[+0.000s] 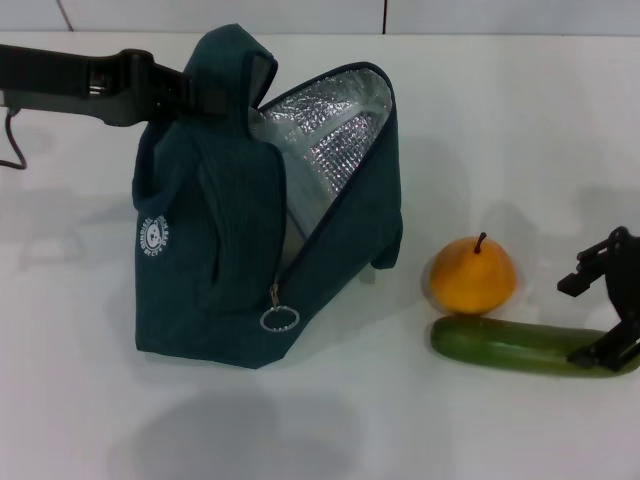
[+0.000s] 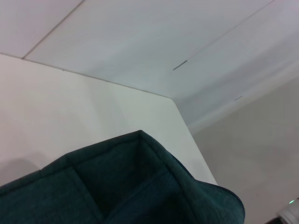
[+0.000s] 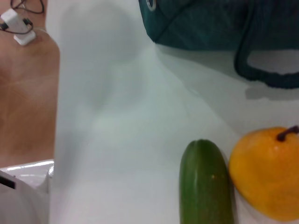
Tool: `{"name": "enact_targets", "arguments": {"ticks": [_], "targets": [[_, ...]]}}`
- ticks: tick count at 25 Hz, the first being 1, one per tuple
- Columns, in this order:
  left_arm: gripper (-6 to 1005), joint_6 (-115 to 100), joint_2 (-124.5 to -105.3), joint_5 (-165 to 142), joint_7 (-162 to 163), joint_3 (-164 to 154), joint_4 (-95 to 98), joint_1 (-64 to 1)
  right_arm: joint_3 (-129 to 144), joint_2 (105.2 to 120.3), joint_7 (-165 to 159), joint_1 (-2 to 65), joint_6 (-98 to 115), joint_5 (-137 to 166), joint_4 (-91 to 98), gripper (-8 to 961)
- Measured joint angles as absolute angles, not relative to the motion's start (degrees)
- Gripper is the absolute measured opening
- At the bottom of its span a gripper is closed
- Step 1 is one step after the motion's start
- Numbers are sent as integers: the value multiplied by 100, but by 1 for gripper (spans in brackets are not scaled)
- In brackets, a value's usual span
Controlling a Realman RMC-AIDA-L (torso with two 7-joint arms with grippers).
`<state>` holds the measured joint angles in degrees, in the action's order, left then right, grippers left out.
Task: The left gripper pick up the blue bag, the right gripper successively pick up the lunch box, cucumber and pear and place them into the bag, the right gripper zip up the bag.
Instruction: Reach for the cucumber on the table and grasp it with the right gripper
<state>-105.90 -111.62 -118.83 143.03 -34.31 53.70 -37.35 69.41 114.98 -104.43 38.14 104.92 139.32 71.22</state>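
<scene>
Left gripper [image 1: 185, 90] is clamped on the bag [image 1: 230, 250] top at 10 o'clock, holding it open; right gripper [image 1: 605, 320], fingers apart, straddles the cucumber [image 1: 510, 345] end at 4 o'clock, pear [image 1: 473, 275] touching behind; lunch box unseen; next, close and lift.

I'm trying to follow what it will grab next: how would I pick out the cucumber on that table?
Start at the big blue bag standing open on the white table. On the robot's right of it sits a yellow-orange pear, and the cucumber lies just in front of it, touching it. It is the only long, dark green thing, with the right gripper at its far end.
</scene>
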Motion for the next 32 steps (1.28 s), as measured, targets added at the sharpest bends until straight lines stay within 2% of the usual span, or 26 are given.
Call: {"name": "enact_targets", "arguments": {"ticks": [9, 32], "targets": [[43, -10539, -11162, -11883, 14300, -3429, 5370, -3747, 7469, 11564, -10363, 3813, 9701, 13874, 6436, 818], [43, -10502, -11168, -11911, 14300, -3454, 5370, -3753, 7913, 11582, -10283, 3835, 9186, 13628, 5999, 797]]}}
